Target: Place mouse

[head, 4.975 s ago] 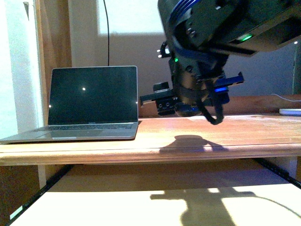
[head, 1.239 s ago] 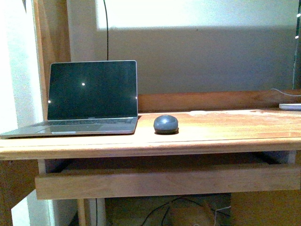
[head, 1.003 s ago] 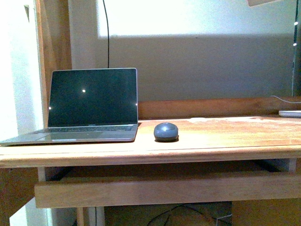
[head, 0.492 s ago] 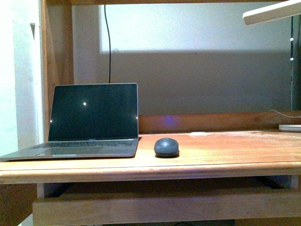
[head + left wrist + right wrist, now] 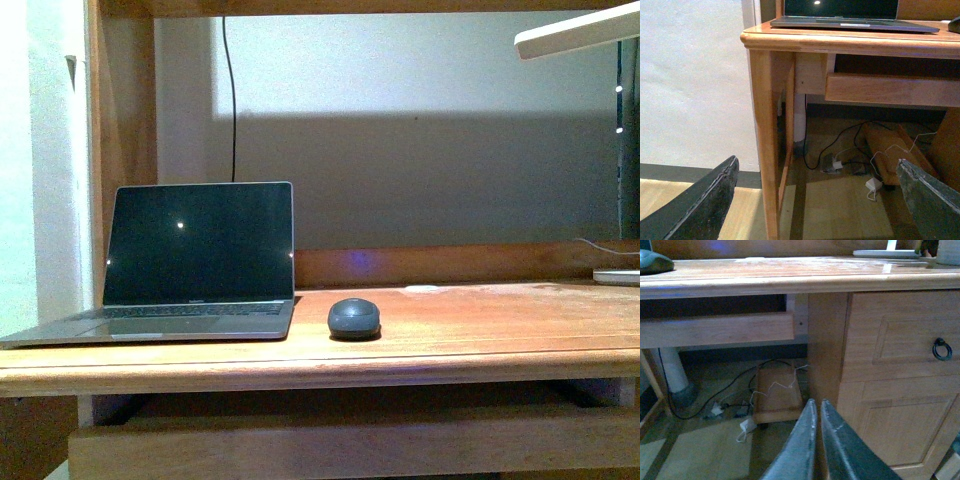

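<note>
Left gripper fingers spread wide, right gripper pinched together, both empty; your mouse: dark grey, smooth dome, at the laptop's 3 o'clock

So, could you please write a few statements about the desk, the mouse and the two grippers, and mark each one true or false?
1. The small dark grey oval mouse rests on the wooden desk top, just right of the open grey laptop. True.
2. The laptop's screen shows a bright picture. False: the screen is dark, with only a small light spot.
3. The left gripper has its fingers spread wide with nothing between them. True.
4. The right gripper is clamped on the mouse. False: its fingers are nearly together on nothing, below the desk top.
5. The mouse sits on the laptop's keyboard. False: it lies on bare wood beside it.
</note>
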You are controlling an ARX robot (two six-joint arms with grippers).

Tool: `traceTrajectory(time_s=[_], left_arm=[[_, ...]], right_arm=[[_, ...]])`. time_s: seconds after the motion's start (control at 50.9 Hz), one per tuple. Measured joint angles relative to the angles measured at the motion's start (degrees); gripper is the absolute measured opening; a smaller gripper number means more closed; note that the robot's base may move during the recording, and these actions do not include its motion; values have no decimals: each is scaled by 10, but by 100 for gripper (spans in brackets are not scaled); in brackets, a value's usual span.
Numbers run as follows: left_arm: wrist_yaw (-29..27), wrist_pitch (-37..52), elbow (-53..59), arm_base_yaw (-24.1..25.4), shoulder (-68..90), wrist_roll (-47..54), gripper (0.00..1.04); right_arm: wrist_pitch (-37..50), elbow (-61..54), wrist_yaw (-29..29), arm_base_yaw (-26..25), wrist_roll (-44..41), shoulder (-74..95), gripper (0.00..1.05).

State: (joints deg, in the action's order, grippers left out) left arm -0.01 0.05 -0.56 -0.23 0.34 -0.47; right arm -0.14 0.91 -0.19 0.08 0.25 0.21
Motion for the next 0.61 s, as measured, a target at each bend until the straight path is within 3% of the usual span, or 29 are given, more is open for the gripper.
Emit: traceTrajectory(time_s=[0.059,0.197,0.511,0.61], left_arm=[[0,0,0,0,0,0,97],[0,0,0,0,0,0,97],[0,0,0,0,0,0,97],[0,0,0,0,0,0,97]], right_arm=[[0,0,0,0,0,0,21],[0,0,0,0,0,0,53],[0,0,0,0,0,0,98],[0,0,0,0,0,0,97]])
